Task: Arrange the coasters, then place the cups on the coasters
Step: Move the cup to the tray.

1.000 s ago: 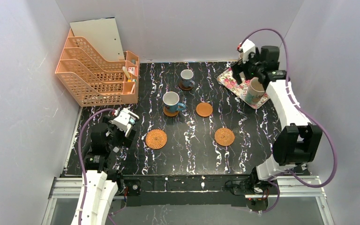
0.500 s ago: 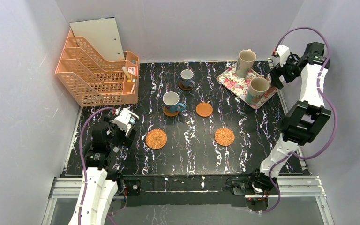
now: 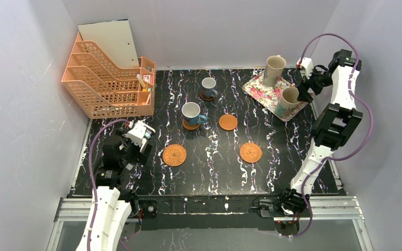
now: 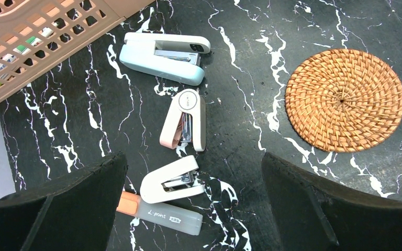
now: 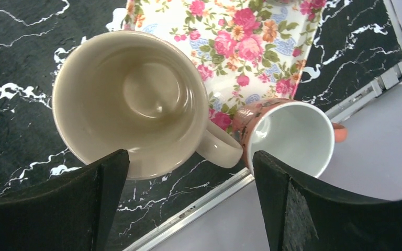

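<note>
Presumably lining up a grab, the right gripper (image 5: 188, 157) hangs wide open and empty above the beige mug (image 5: 125, 99) on the flowered tray (image 5: 251, 63); the left gripper (image 4: 193, 162), also open, holds nothing beside a wicker coaster (image 4: 344, 99).

Far right I see the tray (image 3: 260, 92) with a rear mug (image 3: 274, 69) and a front mug (image 3: 288, 100) on it. In the middle the far cup (image 3: 208, 85) sits on one coaster (image 3: 205, 98), the near cup (image 3: 192, 112) on a second coaster (image 3: 189, 126), with a bare coaster (image 3: 228, 122) right of it. Before them lie a left coaster (image 3: 174, 155) and a right coaster (image 3: 250, 152).
</note>
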Motion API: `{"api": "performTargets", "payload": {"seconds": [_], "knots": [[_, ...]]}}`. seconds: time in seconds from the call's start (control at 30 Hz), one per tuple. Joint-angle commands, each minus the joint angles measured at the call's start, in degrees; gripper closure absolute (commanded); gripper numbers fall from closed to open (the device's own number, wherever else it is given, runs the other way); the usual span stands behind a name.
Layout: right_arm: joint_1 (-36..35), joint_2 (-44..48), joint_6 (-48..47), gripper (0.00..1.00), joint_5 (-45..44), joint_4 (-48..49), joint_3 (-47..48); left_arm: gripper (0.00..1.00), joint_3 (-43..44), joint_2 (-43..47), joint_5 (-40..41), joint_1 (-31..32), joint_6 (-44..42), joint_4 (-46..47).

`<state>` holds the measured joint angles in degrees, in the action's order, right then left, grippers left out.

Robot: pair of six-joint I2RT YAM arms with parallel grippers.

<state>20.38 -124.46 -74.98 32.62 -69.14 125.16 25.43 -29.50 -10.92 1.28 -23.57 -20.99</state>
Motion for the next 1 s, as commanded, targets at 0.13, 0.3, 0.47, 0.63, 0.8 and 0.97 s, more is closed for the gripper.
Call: {"api": "performTargets", "payload": {"seconds": [0.13,0.3,0.47,0.63,0.8,0.97], "knots": [[1.35,1.94,-6.36,0.04,6.22,-6.84,2.01,0.02,0.32,-0.73,0.37,-0.27,0.02,0.21],[1.52,5.89,-9.02,0.02,9.47,-9.53,1.95,0.02,0.32,-0.81,0.71,-0.27,0.19,0.41],[2.16,8.71,-10.85,0.02,7.28,-9.5,-1.5,0.02,0.26,-0.75,0.91,-0.23,0.2,0.36],[3.41,8.42,-11.3,0.02,4.58,-9.37,-4.15,0.02,0.32,-0.96,0.64,-0.22,0.13,0.42],[3.7,7.66,-8.53,0.02,3.04,-4.61,-7.89,0.02,0.23,-0.79,0.55,-0.23,0.13,0.42],[3.69,8.92,-5.59,0.02,3.02,1.64,-12.33,0.02,0.23,-0.81,0.97,-0.22,0.27,0.5]]}}
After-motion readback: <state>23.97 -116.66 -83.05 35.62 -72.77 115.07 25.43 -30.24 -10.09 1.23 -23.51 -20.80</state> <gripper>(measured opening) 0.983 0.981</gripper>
